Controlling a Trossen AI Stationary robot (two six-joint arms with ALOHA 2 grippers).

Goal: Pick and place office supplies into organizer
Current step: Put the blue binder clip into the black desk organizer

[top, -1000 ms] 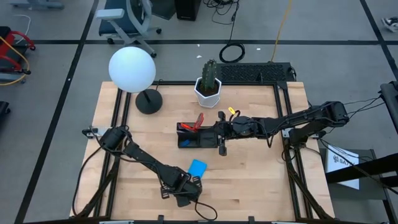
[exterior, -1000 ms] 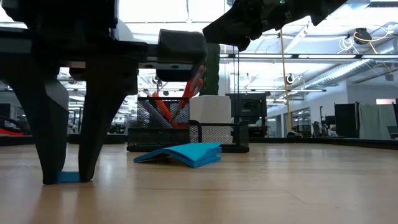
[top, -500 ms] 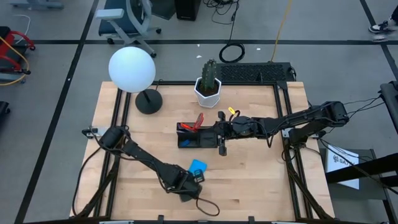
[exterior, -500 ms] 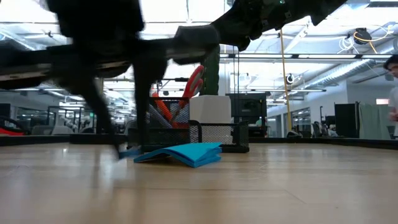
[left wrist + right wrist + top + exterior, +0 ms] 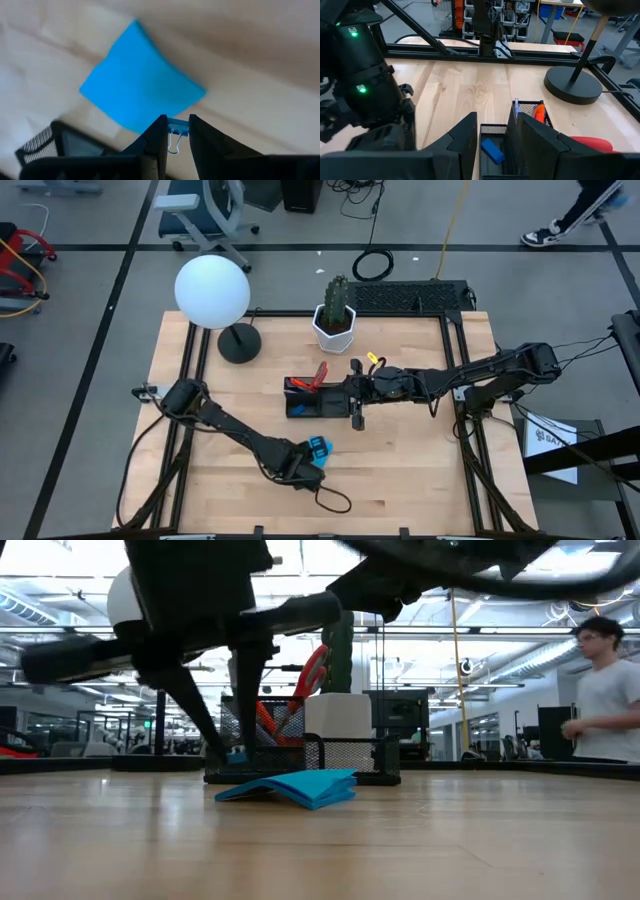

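A small blue binder clip (image 5: 177, 128) sits between the fingertips of my left gripper (image 5: 176, 126), which is shut on it. That gripper (image 5: 314, 450) hangs over the near part of the table, just above the bright blue square pad (image 5: 142, 82), which lies flat on the wood (image 5: 300, 786). Beyond the pad stands the black mesh organizer (image 5: 312, 400), with red-handled scissors (image 5: 318, 373) upright in it. My right gripper (image 5: 495, 135) hovers open above the organizer's right end. A blue block (image 5: 492, 150) and an orange pen (image 5: 538, 112) lie inside it. My left gripper pinches the clip's blue body (image 5: 178, 131) between its two fingertips. The clip's wire handles (image 5: 173, 144) reach back between the fingers. The fingers come from above, slanting steeply down. The clip (image 5: 236, 754) hangs clear of the table.
A globe lamp (image 5: 213, 290) on a round black base (image 5: 238, 343) stands at the far left. A cactus in a white pot (image 5: 336, 315) stands behind the organizer. A person (image 5: 605, 690) stands beyond the table. Bare wood lies at the near right (image 5: 420, 480).
My left gripper has risen from the table near its front edge and gone toward the far edge, to above the blue pad, tipping as it went. The blue clip, which lay on the wood between the fingertips, is now lifted clear.
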